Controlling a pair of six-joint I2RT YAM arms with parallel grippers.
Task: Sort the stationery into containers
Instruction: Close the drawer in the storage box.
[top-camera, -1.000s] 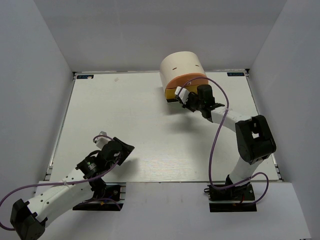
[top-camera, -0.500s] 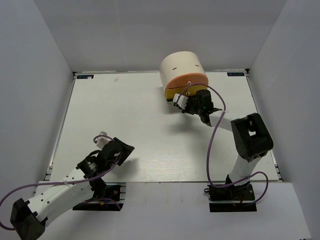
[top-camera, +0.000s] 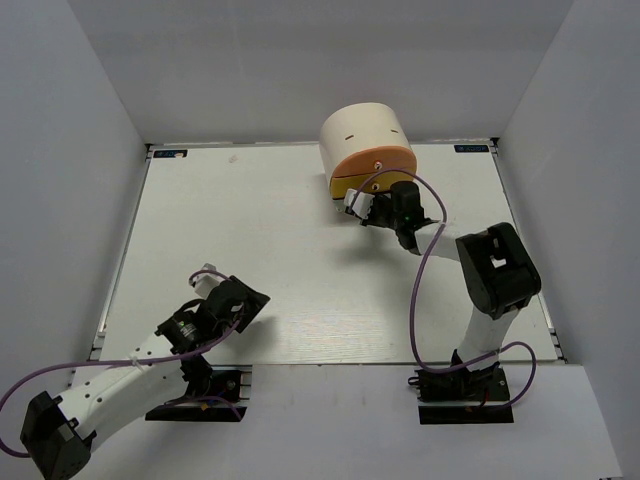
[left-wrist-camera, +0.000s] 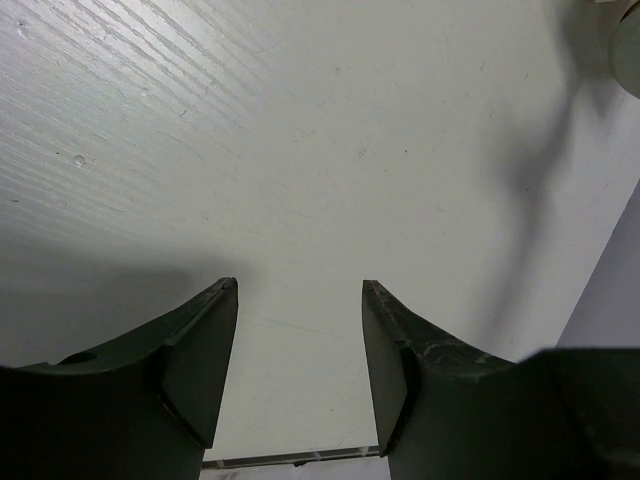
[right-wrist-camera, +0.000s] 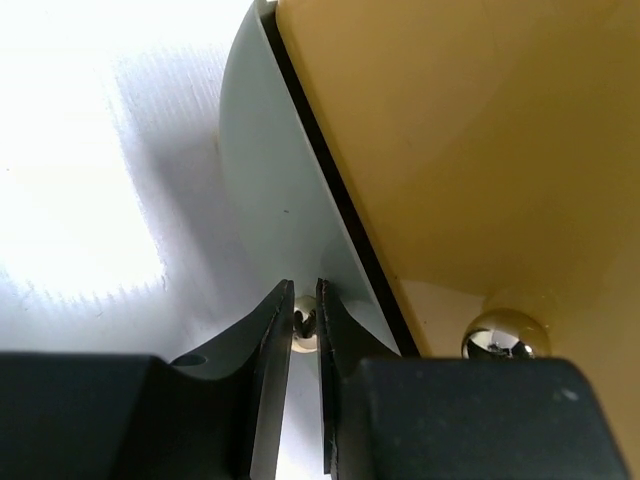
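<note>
On smooth yellow drawer: round knob (mirror-shiny)

One desk unit, one orange drawer, one yellow drawer, two pincers.

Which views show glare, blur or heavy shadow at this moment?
Right wrist: white table blown out at upper left; the shiny round metal knob at the yellow drawer front mirrors highlights. Left wrist: table grain sharp, the open left pincer underexposed, a soft shadow at upper right. Top external: evenly lit, only faint soft shadows.
</note>
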